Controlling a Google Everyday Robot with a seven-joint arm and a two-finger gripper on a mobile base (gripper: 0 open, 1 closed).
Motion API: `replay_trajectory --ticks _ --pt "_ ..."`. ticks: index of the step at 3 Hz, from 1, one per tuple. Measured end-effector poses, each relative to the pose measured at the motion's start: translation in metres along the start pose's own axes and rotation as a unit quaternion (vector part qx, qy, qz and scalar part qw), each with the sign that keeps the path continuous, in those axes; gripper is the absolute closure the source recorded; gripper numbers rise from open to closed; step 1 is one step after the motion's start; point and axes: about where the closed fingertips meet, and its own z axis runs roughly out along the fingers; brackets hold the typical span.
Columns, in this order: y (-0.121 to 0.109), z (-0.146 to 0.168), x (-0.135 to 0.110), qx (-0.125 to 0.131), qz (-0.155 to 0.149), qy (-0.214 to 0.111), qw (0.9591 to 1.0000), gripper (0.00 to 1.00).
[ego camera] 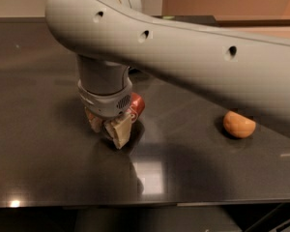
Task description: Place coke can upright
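Note:
The coke can (137, 105) is a small red can. Only part of its side shows, just right of the wrist housing and low over the dark table (48, 168). My gripper (109, 131) points straight down with its tips at the table surface, closed around the can. The big grey arm (183, 52) crosses the view from the right and hides the rest of the can.
A round orange (239, 124) lies on the table to the right, well apart from the gripper. The table's front edge (145, 204) runs along the bottom of the view. A wall and a light surface lie behind the table.

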Motion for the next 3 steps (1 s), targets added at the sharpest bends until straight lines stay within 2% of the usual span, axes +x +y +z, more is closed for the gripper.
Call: replay_trajectory --ticks 1,2,3 --pt "0.004 -0.027 0.004 0.016 0.032 -0.042 0.9985 1.00" --pt "0.010 -0.049 0.002 0.024 0.082 -0.106 0.9907 1.00" --pt "0.020 -0.067 -0.004 0.018 0.146 -0.188 0.9711 1.00"
